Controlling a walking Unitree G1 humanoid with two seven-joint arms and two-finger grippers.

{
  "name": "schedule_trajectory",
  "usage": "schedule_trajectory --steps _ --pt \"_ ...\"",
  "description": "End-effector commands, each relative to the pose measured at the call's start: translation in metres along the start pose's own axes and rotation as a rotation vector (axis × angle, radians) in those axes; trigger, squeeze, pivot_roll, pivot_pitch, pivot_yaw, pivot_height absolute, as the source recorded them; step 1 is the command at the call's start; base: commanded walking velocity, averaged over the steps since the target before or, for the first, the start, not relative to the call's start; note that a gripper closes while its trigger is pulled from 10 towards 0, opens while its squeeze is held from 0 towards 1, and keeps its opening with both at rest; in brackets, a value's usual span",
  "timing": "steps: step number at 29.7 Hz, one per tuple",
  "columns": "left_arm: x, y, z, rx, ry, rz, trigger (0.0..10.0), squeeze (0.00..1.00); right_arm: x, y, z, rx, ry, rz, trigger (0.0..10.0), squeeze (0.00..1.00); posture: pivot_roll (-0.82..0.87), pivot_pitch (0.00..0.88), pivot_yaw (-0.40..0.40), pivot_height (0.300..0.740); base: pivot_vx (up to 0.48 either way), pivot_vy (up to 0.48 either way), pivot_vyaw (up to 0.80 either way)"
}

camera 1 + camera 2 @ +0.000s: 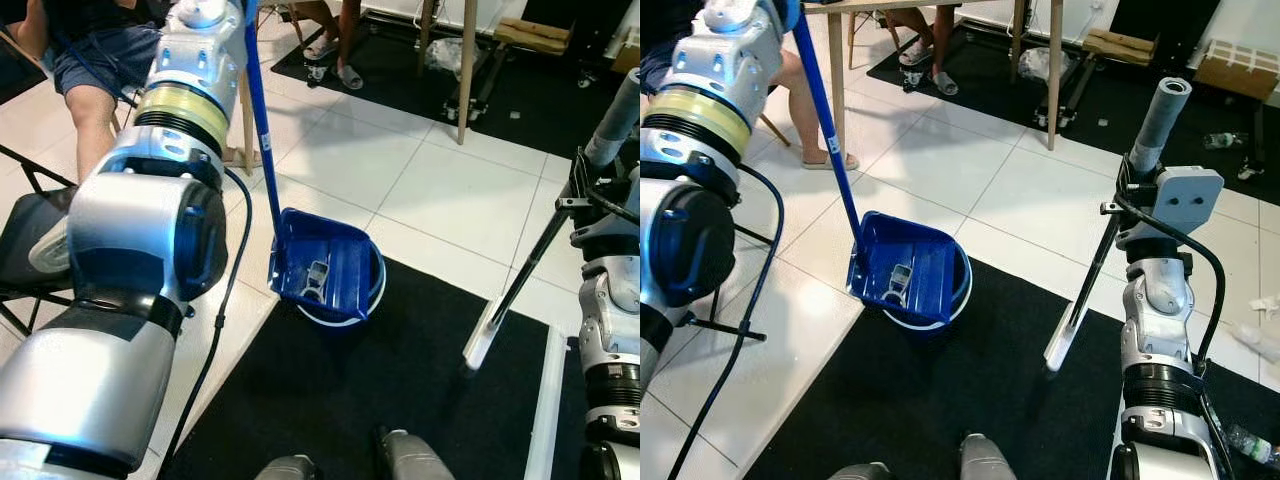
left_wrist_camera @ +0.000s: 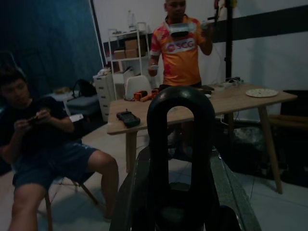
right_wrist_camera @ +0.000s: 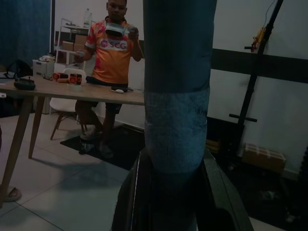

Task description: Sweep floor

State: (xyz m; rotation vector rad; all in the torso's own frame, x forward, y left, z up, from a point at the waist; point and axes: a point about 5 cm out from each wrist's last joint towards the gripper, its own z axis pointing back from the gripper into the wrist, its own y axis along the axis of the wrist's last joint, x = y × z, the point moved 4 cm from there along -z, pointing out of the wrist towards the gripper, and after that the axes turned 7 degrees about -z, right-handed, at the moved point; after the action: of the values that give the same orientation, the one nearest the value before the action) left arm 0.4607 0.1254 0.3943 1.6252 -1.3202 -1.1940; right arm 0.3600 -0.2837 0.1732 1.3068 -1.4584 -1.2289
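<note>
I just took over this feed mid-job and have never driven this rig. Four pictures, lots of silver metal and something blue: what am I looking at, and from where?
The two wide pictures come from the robot's head, looking down past its silver arms. The two dark pictures come from cameras on its wrists, looking along the fingers. The left gripper is shut on the long handle of a blue dustpan, tipped over a blue bucket on the black mat. Some clear litter lies in the pan. The right gripper is shut on the broom handle; the broom head rests on the mat. People sit and stand near a wooden table.
</note>
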Motion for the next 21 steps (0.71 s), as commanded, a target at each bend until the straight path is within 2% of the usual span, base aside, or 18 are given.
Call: schedule_trajectory --steps 1,10,21 --pt "-0.002 0.029 -0.002 0.096 0.026 -0.075 10.0 0.00 -0.001 0.002 0.000 0.023 -0.002 0.005 10.0 0.00 0.00 0.034 0.049 0.740 0.000 0.000 0.00" --pt "-0.007 0.032 -0.002 0.109 0.068 -0.134 10.0 0.00 -0.001 0.000 0.001 0.019 -0.004 0.003 10.0 0.00 0.00 0.033 0.049 0.740 0.000 0.000 0.00" --pt "0.008 0.039 -0.001 0.132 0.063 -0.179 10.0 0.00 -0.002 0.000 0.000 0.019 -0.001 0.002 10.0 0.00 0.00 0.032 0.048 0.740 0.000 0.000 0.00"
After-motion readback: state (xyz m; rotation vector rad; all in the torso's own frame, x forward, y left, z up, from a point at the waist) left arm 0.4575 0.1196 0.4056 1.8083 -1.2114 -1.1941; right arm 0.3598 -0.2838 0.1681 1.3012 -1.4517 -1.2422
